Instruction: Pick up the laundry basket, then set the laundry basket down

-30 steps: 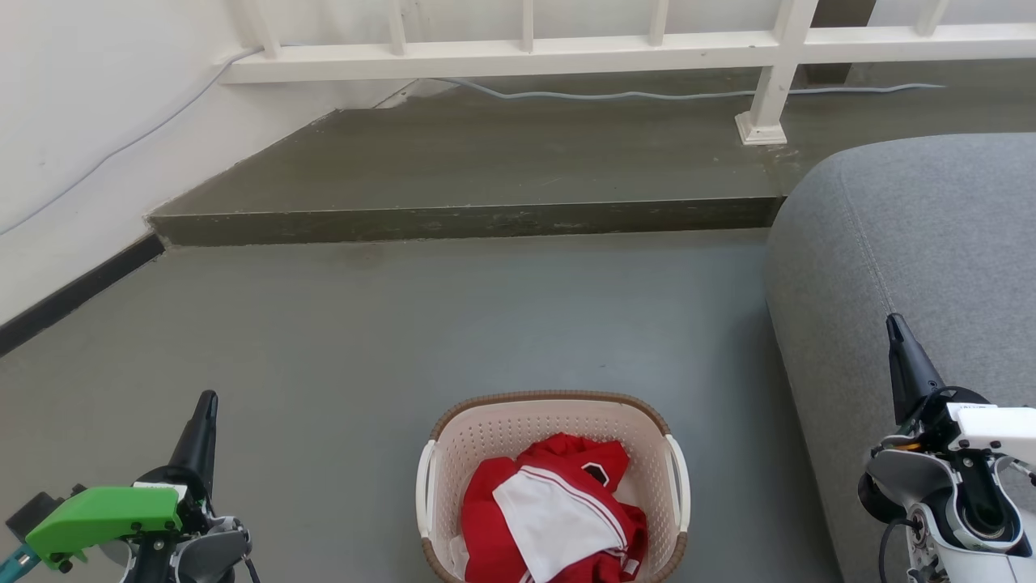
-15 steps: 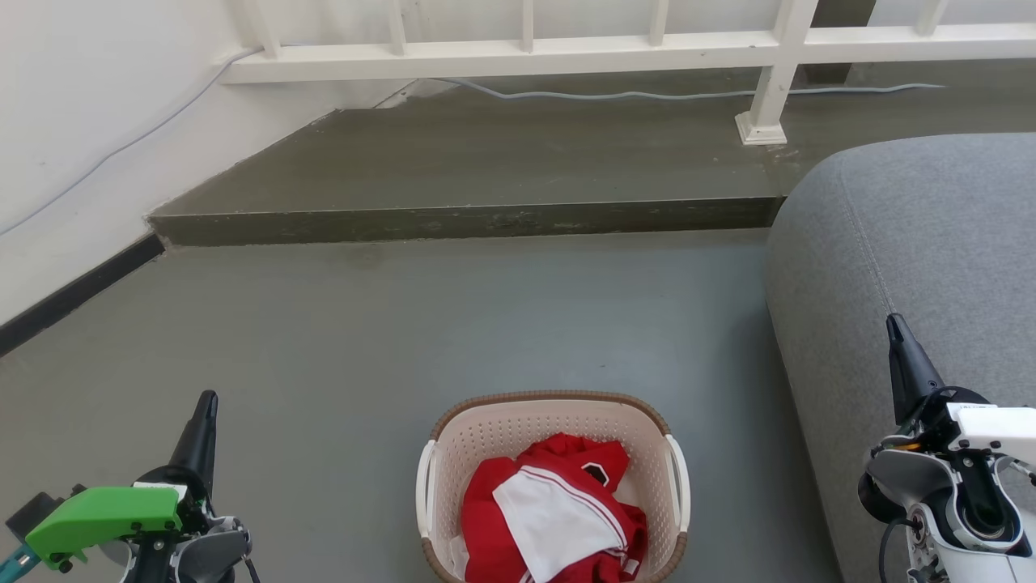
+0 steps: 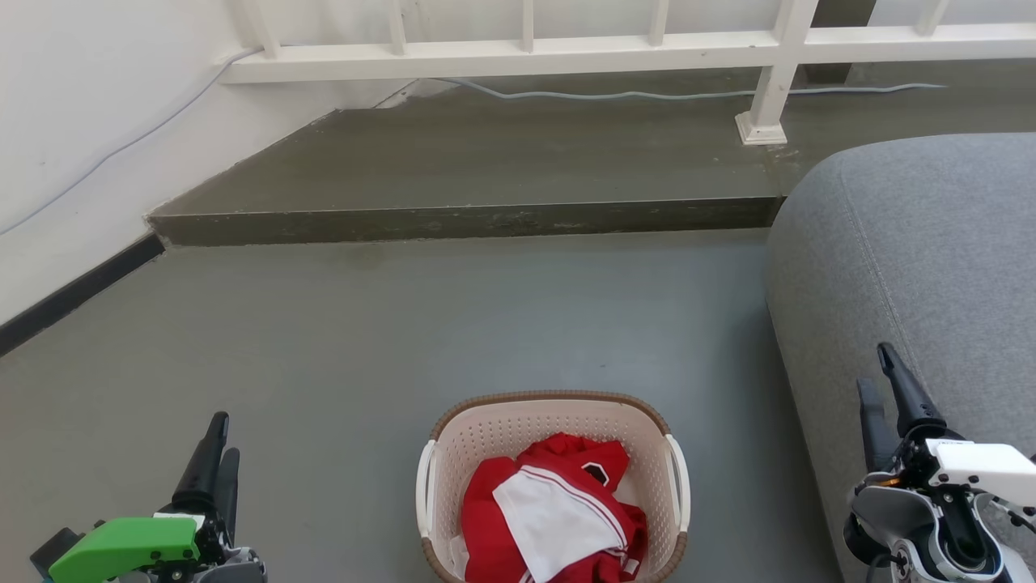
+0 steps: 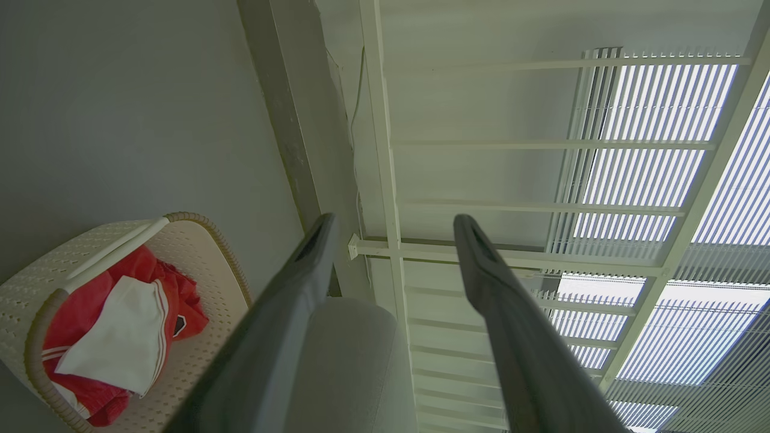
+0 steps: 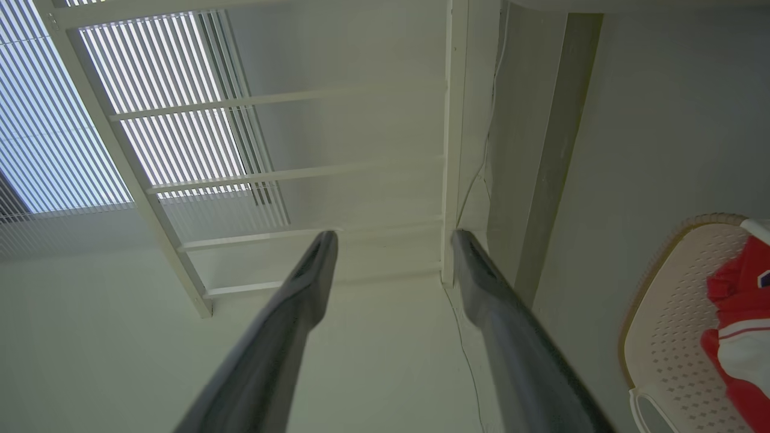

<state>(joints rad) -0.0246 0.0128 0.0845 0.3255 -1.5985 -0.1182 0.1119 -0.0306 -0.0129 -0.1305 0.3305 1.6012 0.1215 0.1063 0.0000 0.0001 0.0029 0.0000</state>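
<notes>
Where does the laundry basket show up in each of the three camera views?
Head view: laundry basket at bottom centre.
Left wrist view: lower left corner.
Right wrist view: right edge, lower half.
Shared landmark: the white railing.

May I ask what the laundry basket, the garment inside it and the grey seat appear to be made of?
The laundry basket looks like matte cream plastic, judging by its punched holes; its brown rim seems woven-look trim. The garment is soft fabric, lying in loose folds. The grey seat appears upholstered in cloth, with a stitched seam.
</notes>
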